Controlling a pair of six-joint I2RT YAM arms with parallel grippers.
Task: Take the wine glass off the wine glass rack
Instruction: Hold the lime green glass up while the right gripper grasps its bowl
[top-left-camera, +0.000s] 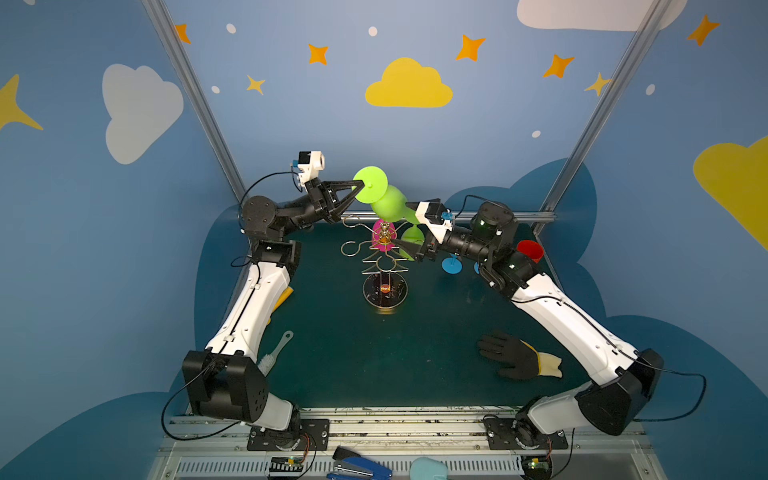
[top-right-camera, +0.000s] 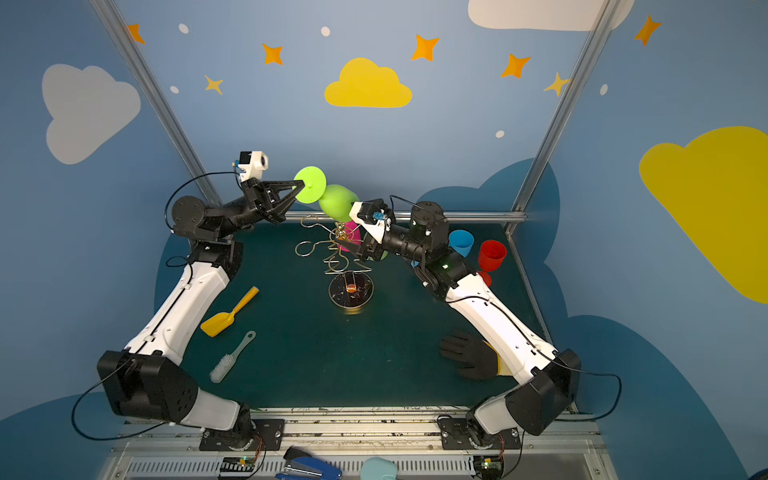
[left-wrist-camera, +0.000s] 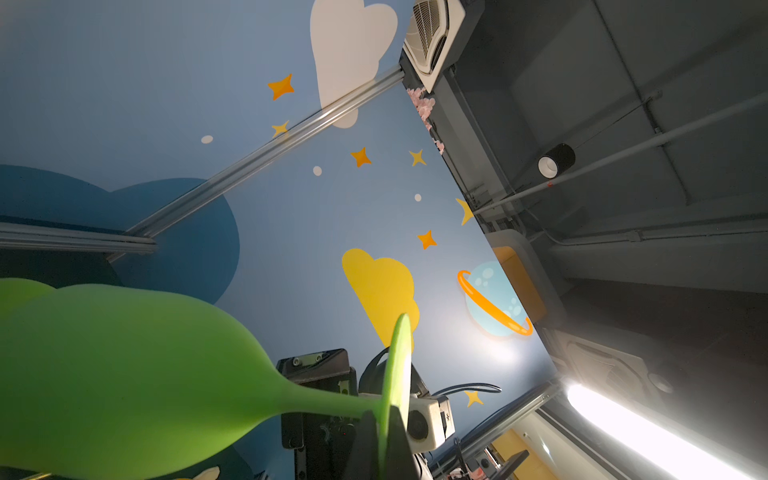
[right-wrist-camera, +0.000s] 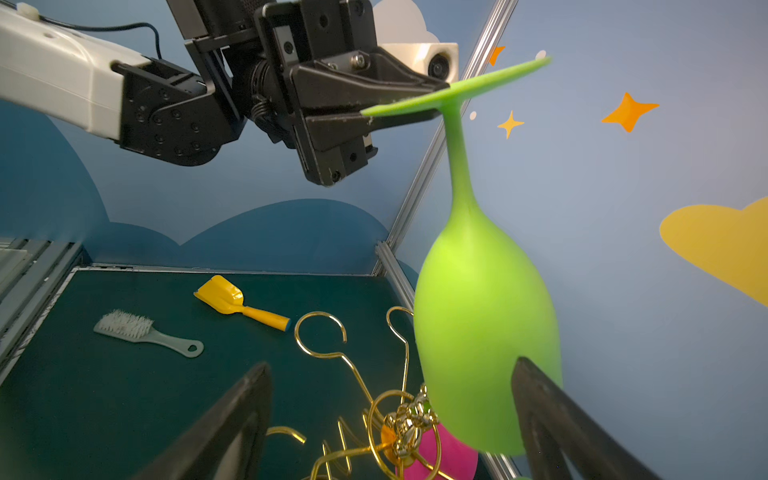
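- Blue booth walls painted with clouds and stars; dark green table mat (top-left-camera: 374, 365) with aluminium rails along its back and side edges.
- Left gripper (top-left-camera: 358, 185) is raised above the back of the mat, its jaws closed narrow on the edge of the flat foot of the green wine glass (top-left-camera: 388, 205). The right wrist view shows the same pinch (right-wrist-camera: 432, 99).
- The glass hangs upside down, foot uppermost, stem tilted, bowl mouth down, off the looped arms.
- The bowl's lip sits just beside the top ornament of the wine glass rack (top-left-camera: 384, 293); whether they touch cannot be told.
- Right gripper (right-wrist-camera: 390, 363) stands wide, holding nothing. One finger (right-wrist-camera: 552, 415) overlaps the lower bowl; contact cannot be told. The other finger is well apart from it, over the gold hooks.
- A pink glass (top-left-camera: 380, 239) hangs on the rack below the top ornament.
- Back edge: the rear rail runs just behind the raised glass and both wrists.
- Back right corner: a blue glass (top-right-camera: 461, 243) and a red glass (top-right-camera: 492, 254) stand near the right arm's elbow.
- Left side: yellow scoop (top-right-camera: 228, 313) and brush (top-right-camera: 232, 357) lie beside the left arm.
- Right front: black glove (top-left-camera: 509, 353) lies flat, just beside the right arm.
- The widest bare mat lies in front of the rack's base, between brush and glove.
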